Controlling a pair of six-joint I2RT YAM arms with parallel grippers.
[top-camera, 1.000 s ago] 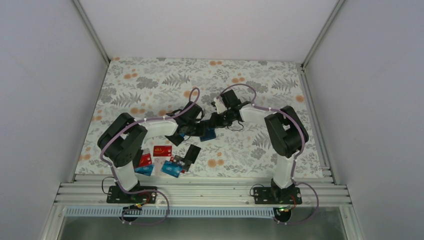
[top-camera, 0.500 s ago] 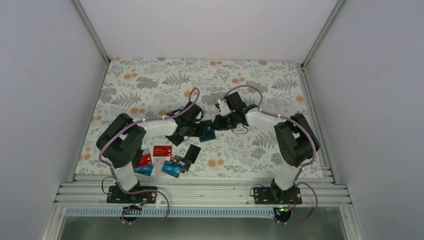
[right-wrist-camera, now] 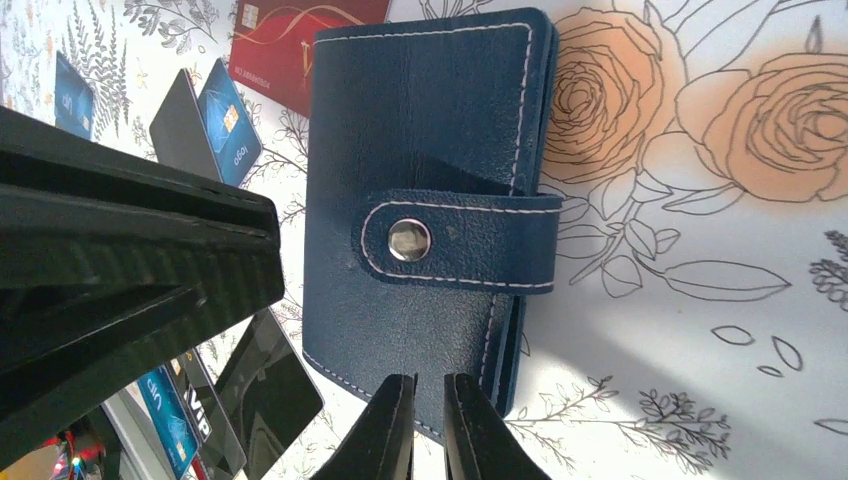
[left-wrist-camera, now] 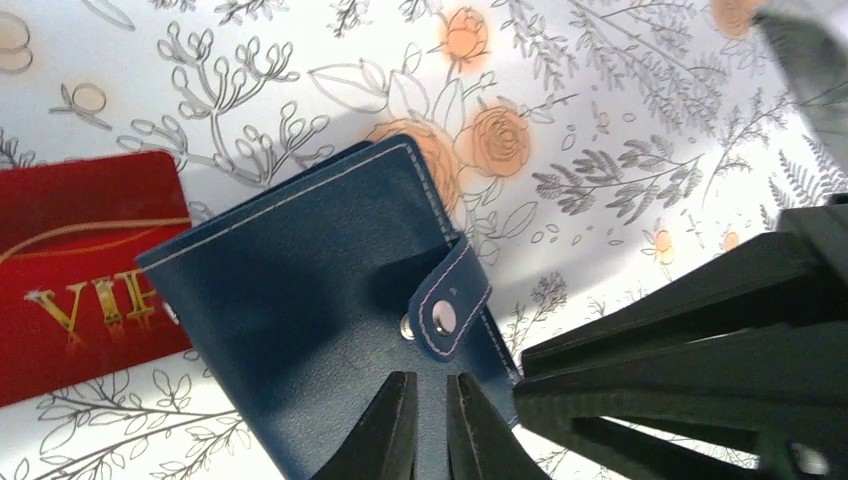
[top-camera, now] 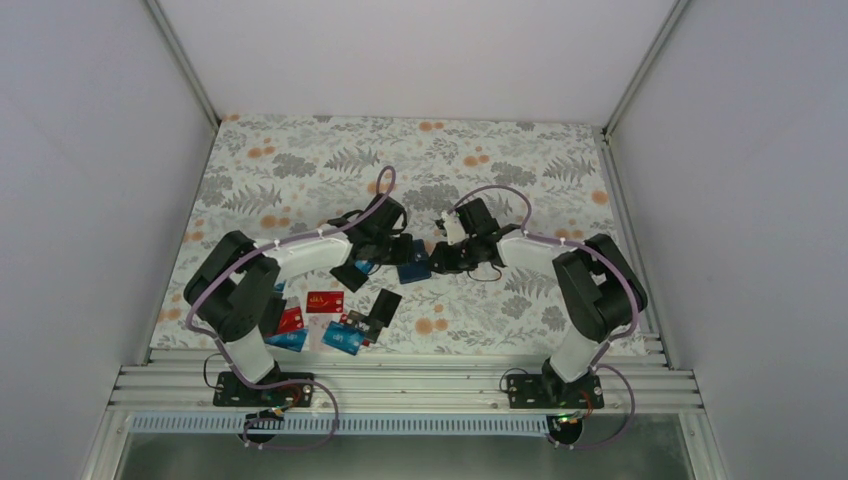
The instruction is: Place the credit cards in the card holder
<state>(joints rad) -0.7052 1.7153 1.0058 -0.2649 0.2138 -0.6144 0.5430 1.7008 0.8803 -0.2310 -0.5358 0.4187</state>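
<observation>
Closest to the arm bases, low and left of centre in the overhead shot, the cards point(top-camera: 324, 301) are scattered on the flowery tablecloth point(top-camera: 300, 160): red ones, light blue ones, a black one, none of them in anything yet. A bit further up, pretty much dead centre of the frame, the card holder point(top-camera: 414, 267) lies flat on the cloth. There's a red card point(left-wrist-camera: 70, 270) right against it, maybe tucked under its edge, hard to tell. Its snap tab point(right-wrist-camera: 460, 240) is unbuttoned, so I'd guess that's why both arms are crowding in from either side: the holder has to be opened before any card can go in. The left gripper point(left-wrist-camera: 432, 385) hangs over the holder near the tab, jaws pinched almost together with nothing between them. The right gripper point(right-wrist-camera: 430, 385) is the same deal, closed on nothing, just above the holder's edge.
</observation>
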